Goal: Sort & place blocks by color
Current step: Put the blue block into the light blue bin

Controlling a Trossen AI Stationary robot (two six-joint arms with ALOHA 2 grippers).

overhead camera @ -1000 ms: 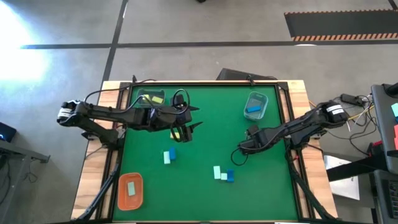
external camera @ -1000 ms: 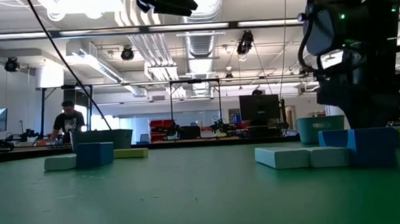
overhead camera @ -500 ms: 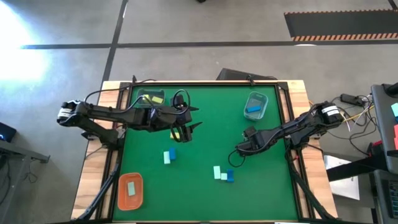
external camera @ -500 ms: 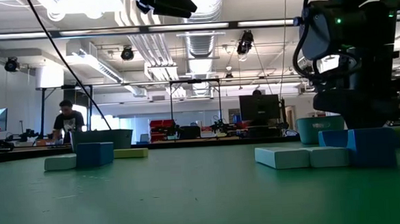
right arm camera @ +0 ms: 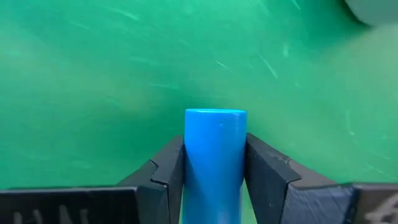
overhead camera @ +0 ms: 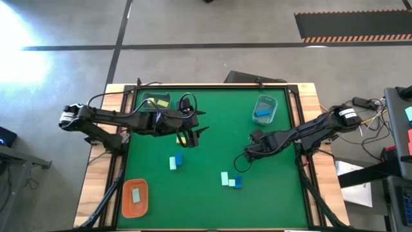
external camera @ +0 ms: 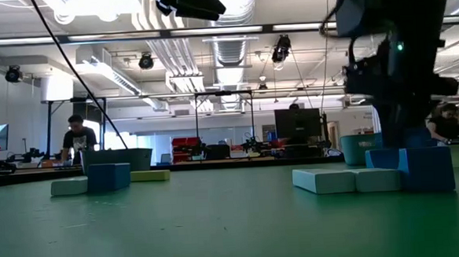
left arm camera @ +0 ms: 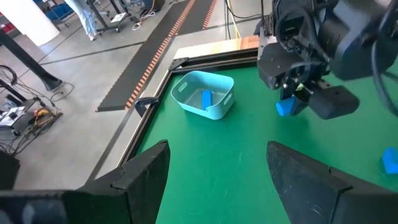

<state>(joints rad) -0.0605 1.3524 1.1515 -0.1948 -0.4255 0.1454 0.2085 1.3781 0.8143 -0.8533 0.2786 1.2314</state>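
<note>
My right gripper (right arm camera: 214, 180) squeezes a blue block (right arm camera: 215, 155); next I carry it to the blue tray (overhead camera: 264, 109) at one o'clock.

Robotics lab or workshop: exposed ceiling ducts (external camera: 225, 46) at upper centre, cluttered workbenches (external camera: 215, 154) mid-frame, hazard-striped floor mat (overhead camera: 351, 27) upper right.

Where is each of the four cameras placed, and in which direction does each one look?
High view: above the table, looking straight down; both arms show, with the left gripper and the right gripper.
Low view: at table height, looking level into the room; an arm hangs over the blocks.
Left wrist view: looks past its own fingers at the blue tray.
Right wrist view: looks down at the mat; its fingers clamp a blue block.
Shared: the left wrist view also shows that blue block.
</note>
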